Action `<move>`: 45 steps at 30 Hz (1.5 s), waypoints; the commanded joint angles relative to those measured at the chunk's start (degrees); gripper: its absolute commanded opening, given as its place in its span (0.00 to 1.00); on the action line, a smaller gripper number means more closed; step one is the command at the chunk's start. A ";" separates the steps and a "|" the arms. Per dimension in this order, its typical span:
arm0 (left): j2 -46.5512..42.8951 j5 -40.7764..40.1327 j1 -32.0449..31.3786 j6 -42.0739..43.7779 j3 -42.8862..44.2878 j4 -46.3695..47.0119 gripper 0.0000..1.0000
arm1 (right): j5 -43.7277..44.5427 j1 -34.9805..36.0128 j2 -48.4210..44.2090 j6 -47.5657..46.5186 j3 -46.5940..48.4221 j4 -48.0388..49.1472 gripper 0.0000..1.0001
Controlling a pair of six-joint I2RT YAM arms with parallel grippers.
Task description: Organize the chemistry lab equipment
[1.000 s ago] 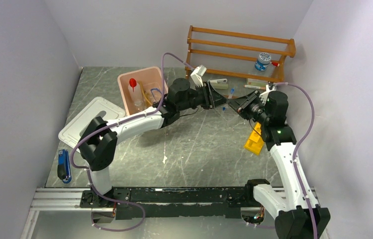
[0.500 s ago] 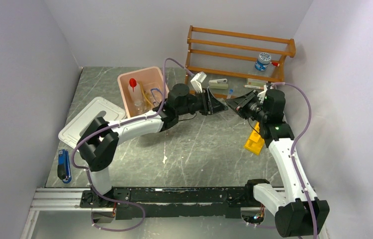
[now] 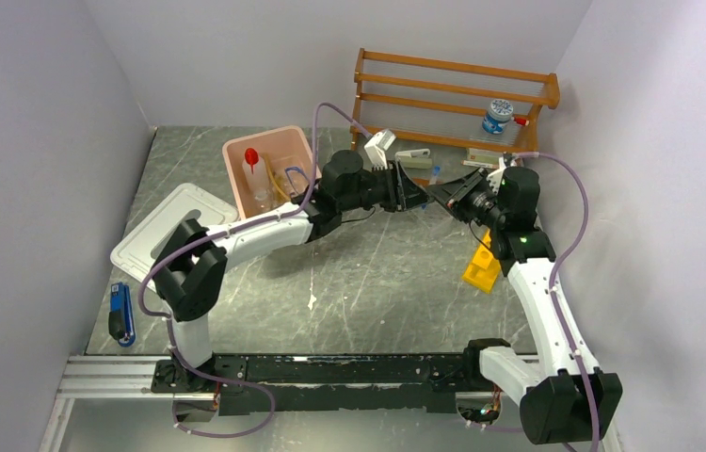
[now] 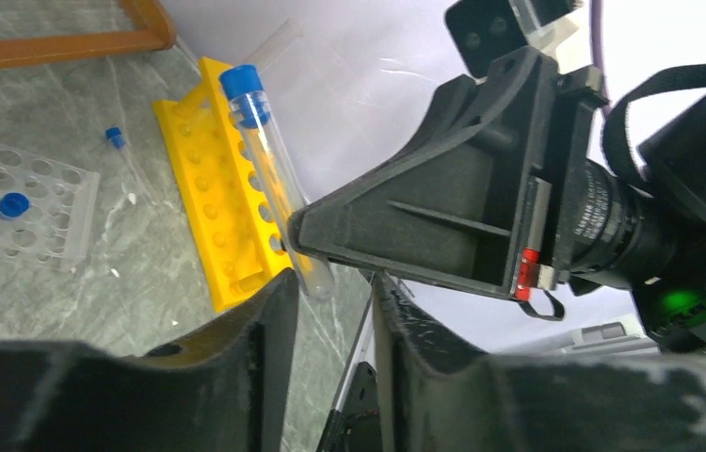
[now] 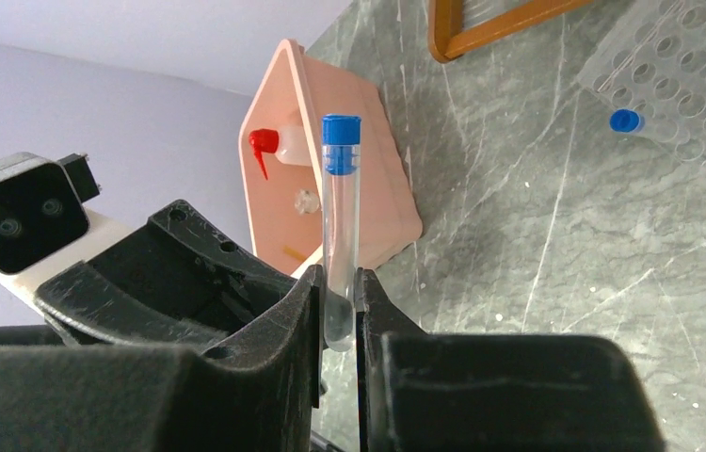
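A clear test tube point(image 5: 340, 217) with a blue cap stands out of my right gripper point(image 5: 338, 278), which is shut on its rounded lower end. In the left wrist view the same test tube point(image 4: 269, 179) slants up from the mouth of my left gripper point(image 4: 332, 282), whose jaws stand apart, open, with the tube's bottom at the left fingertip. The two grippers meet tip to tip above the back of the table: left gripper point(image 3: 415, 196), right gripper point(image 3: 441, 193). A yellow holed rack point(image 3: 481, 266) lies at the right. A red-capped wash bottle point(image 3: 255, 179) stands in a pink bin point(image 3: 295, 141).
A wooden shelf point(image 3: 453, 99) at the back holds a blue jar point(image 3: 497, 116). A clear holed tray point(image 5: 697, 85) carries a blue-capped test tube point(image 5: 624, 120). A white lid point(image 3: 166, 226) and a blue item point(image 3: 120, 314) lie at the left.
Both grippers have barely moved, staying tip to tip. The right gripper keeps its hold on the test tube.
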 commanded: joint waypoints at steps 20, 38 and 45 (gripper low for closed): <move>-0.96 -6.19 -1.15 5.60 -0.30 2.97 0.05 | -2.55 0.05 0.80 -1.90 2.48 -1.65 0.20; -11.18 0.65 -1.06 28.69 -10.47 -0.85 0.05 | -9.61 -0.42 12.34 -18.97 22.12 -23.93 0.58; -11.91 -0.03 -0.86 33.50 -10.60 -3.91 0.05 | -15.18 -0.41 11.89 -19.40 22.81 -23.09 0.40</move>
